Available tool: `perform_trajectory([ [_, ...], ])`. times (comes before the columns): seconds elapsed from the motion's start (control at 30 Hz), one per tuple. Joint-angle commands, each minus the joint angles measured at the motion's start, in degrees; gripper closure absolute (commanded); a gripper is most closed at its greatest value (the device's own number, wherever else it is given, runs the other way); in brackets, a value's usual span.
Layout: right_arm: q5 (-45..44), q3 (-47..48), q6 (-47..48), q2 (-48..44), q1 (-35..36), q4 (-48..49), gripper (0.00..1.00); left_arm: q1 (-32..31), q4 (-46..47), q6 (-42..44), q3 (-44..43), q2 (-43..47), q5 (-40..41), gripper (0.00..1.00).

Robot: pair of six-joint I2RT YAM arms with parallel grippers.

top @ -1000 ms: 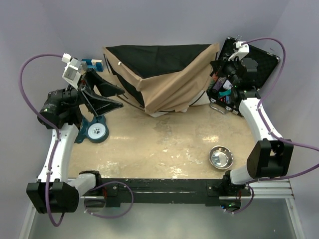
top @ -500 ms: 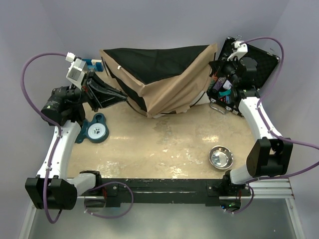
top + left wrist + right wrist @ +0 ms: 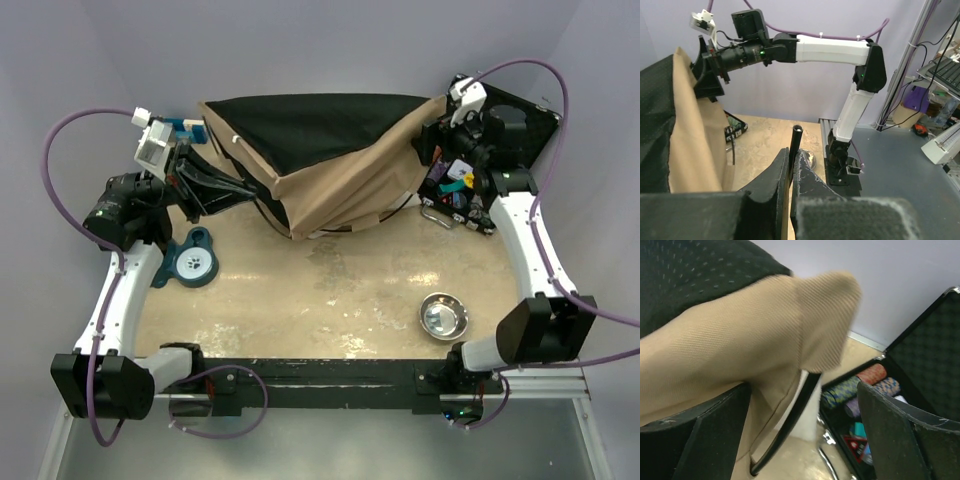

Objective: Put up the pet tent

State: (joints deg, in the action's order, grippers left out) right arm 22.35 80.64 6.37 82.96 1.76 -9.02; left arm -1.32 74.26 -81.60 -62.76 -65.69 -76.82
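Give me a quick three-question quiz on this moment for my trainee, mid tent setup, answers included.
1. True or false: the right gripper is clamped shut on the pet tent.
2. The left gripper is shut on: A) a thin dark pole; B) a white cushion; C) nothing.
3. Fill in: the steel bowl sits on the table nearest the ___ arm's base.
Key: 1 false, its jaws stand open around the tan corner; 2 A; 3 right.

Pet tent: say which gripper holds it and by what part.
The left gripper is shut on a thin dark pole of the pet tent, just below its tip. The right gripper is open, holding nothing.
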Motion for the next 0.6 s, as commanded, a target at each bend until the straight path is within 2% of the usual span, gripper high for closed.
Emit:
perform_trajectory([
  [0.0,1.4,3.3,18.1,-6.7,0.2,-13.6,0.07,-0.6,9.8,3.4,-1.8,-0.1,0.3,1.0],
  [0.1,-1.1,2.1,24.2,-6.1,0.2,-20.0,0.04,-0.6,5.6,5.8,-2.3,0.1,1.1,1.0],
  [0.23,7.3,1.2,31.9,-6.9,0.0,-28.6,0.02,-0.6,-0.7,9.6,-2.5,0.7,2.7,1.0],
  [0.37,4.0,0.2,26.2,-7.2,0.0,-25.5,0.02,-0.8,-2.6,10.4,-1.7,1.4,4.5,1.0],
  [0.47,-3.8,1.9,24.0,-5.7,-0.8,-24.8,0.01,-0.9,-3.4,11.2,-1.7,1.6,5.3,1.0],
  [0.57,-4.2,0.9,18.7,-8.7,-3.5,-20.5,0.01,-0.9,-10.7,15.4,-2.5,2.5,8.2,1.0],
])
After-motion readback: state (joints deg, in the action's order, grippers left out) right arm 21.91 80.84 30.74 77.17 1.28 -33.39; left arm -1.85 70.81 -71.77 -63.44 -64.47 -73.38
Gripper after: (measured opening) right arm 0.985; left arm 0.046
